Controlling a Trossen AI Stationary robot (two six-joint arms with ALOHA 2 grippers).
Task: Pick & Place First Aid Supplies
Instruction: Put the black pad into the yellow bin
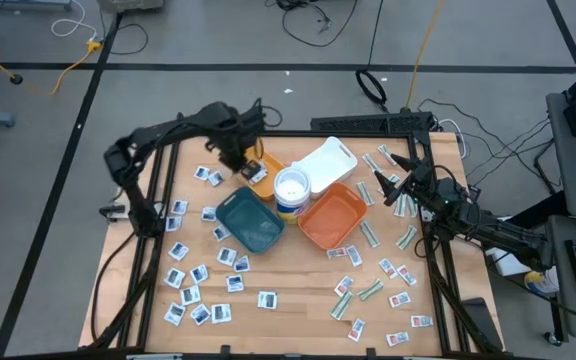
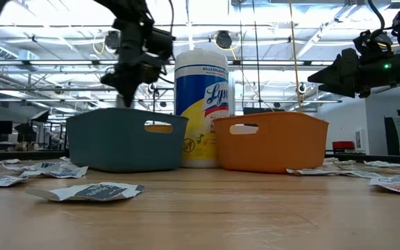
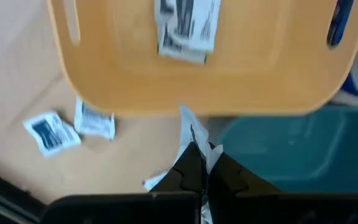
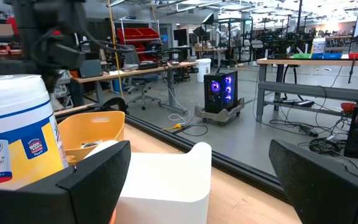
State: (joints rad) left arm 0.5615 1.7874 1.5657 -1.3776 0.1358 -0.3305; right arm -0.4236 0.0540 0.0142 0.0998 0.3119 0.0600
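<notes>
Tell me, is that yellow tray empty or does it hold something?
Not empty. The left wrist view shows at least two overlapping white packets with dark marks lying inside the yellow tray.

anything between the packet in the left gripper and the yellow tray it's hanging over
Nothing visible. The left gripper is shut on a white packet just above the yellow tray, whose open top faces it. At least two packets already lie inside, away from the near rim.

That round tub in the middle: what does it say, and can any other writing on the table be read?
"Lysol", partly hidden: low view, tub.
"USES", "ONDS", "ol": cut-off words on the tub in the right wrist view.
Small badge on the tub: too small to read.
Packets: dark marks, unreadable.
</notes>
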